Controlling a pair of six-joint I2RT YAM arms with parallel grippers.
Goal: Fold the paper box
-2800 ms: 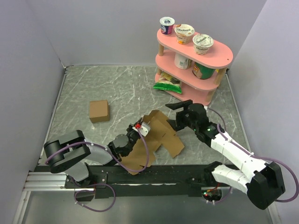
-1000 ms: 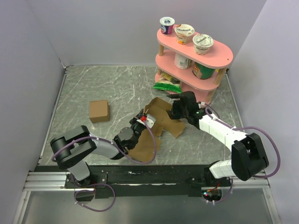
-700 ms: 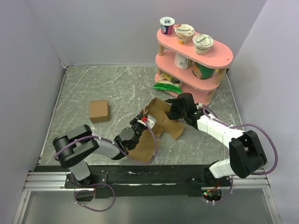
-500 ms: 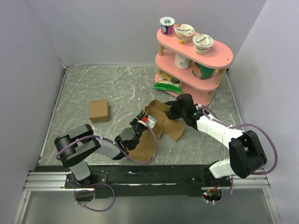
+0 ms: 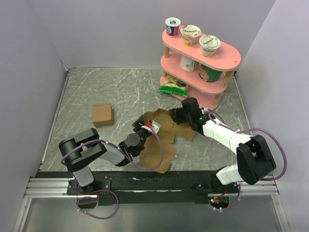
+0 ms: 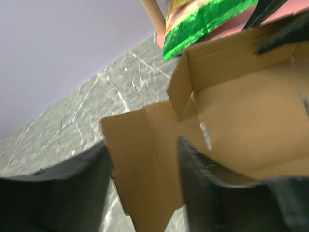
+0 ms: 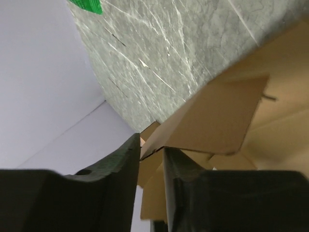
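Wrist view only: paper box (image 7: 217, 116) flap inside right gripper (image 7: 152, 151).

From above, the fingertips of the left gripper (image 5: 143, 124) and right gripper (image 5: 178, 116) are hidden under their own bodies and the flaps of the paper box (image 5: 166, 127). At the left wrist the fingers (image 6: 72, 193) are dark blurs, and the box runs off the frame beyond the right finger. At the right wrist a card edge sits between blurred fingers (image 7: 116, 174); whether the pads press it cannot be told.
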